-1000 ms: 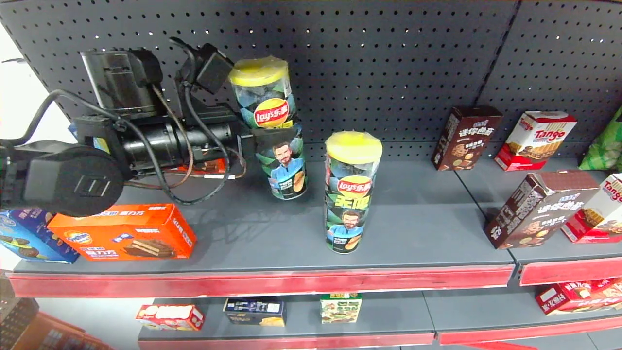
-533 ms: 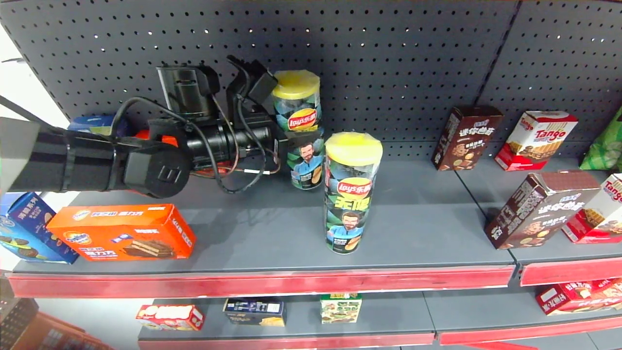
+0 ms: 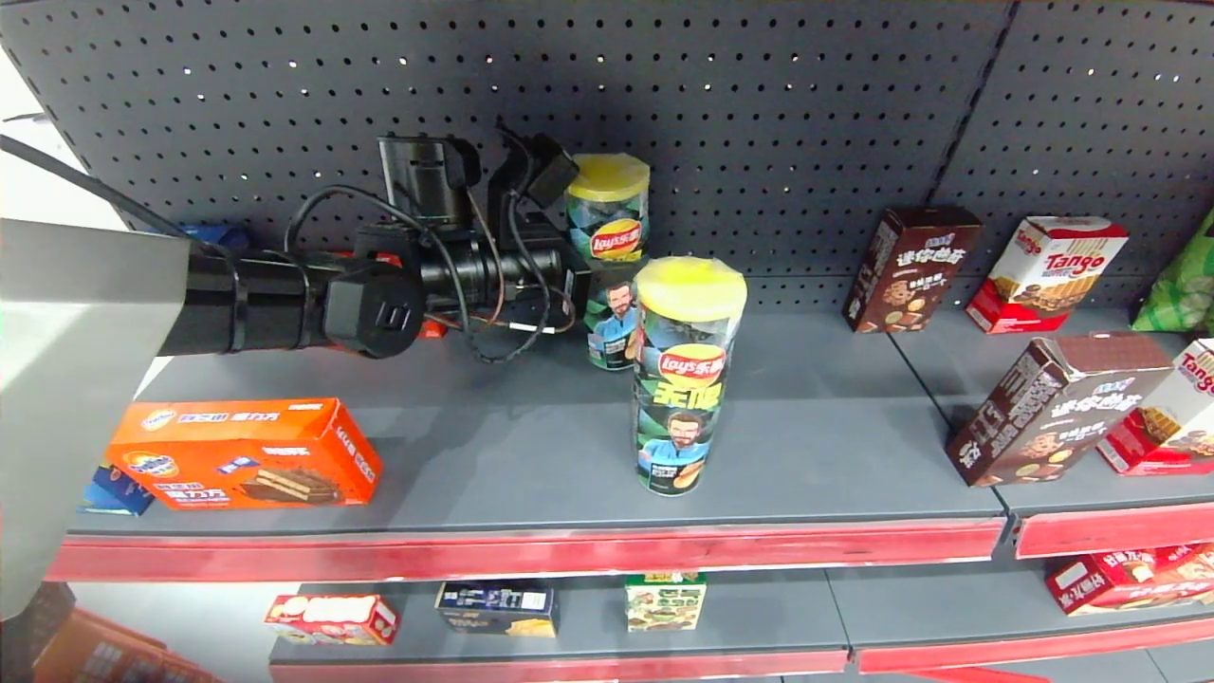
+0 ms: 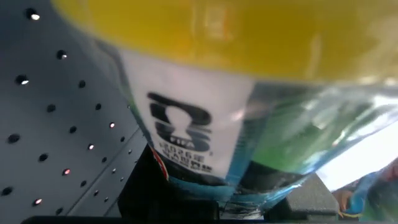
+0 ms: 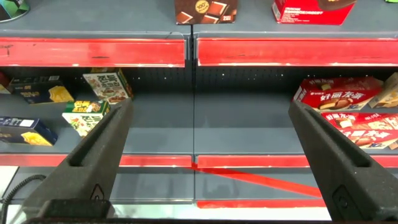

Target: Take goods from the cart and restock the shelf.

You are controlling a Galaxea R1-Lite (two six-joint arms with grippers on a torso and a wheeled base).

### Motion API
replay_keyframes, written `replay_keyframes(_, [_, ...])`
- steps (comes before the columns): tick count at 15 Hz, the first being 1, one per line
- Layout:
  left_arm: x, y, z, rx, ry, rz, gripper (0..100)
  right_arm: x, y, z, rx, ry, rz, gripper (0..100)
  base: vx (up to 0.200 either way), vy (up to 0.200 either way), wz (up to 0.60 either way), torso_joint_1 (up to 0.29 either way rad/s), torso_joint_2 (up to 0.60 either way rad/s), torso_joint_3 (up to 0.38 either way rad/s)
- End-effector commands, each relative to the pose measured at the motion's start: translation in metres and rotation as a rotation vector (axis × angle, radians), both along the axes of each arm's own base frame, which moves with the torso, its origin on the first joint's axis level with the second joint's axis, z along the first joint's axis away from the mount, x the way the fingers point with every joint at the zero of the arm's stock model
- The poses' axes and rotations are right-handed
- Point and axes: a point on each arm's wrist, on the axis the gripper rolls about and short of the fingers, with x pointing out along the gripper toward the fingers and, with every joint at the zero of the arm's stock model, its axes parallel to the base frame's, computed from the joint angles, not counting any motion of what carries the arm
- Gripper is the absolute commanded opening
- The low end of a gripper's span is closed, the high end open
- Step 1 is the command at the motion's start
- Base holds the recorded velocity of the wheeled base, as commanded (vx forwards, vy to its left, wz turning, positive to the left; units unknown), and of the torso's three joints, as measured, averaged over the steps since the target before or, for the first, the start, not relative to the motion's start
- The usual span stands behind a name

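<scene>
Grey metal shelf [image 3: 806, 446] met dark pegboard [image 3: 759, 114]; left gripper [image 3: 597, 283] clamped a yellow-lidded cylindrical chip can [image 3: 612, 213] there; right gripper [image 5: 211, 106] gaped wide, empty.

left arm [image 3: 285, 304]: black tubular links, round black joint cap with a small rectangular mark, light grey casing at the near end
cables [image 3: 467, 275]: thin black loops, one reddish-brown wire
wrist camera [image 3: 422, 180]: boxy black block
right gripper [image 5: 211, 155]: two long dark grey fingers [image 5: 93, 162], flat-faced, tapering
</scene>
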Motion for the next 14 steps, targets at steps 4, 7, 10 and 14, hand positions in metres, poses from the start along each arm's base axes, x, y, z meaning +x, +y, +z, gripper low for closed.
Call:
replay_keyframes(4, [0.015,-0.007,-0.002,0.001,-0.002,-0.006,0,0.000,0.000,0.000,-0.001,0.002,0.000,100,0.000,0.000,0.00,0.000,0.00,0.000])
replay_keyframes(7, [0.019,-0.012,-0.003,0.005,0.011,-0.012,0,0.000,0.000,0.000,-0.001,0.002,0.000,100,0.000,0.000,0.00,0.000,0.00,0.000])
replay_keyframes(10, [0.024,-0.015,-0.007,0.010,0.020,-0.020,0,0.000,0.000,0.000,-0.001,0.002,0.000,100,0.000,0.000,0.00,0.000,0.00,0.000])
replay_keyframes(14, [0.029,-0.017,-0.015,0.016,0.029,-0.025,0,0.000,0.000,0.000,-0.001,0.002,0.000,100,0.000,0.000,0.00,0.000,0.00,0.000])
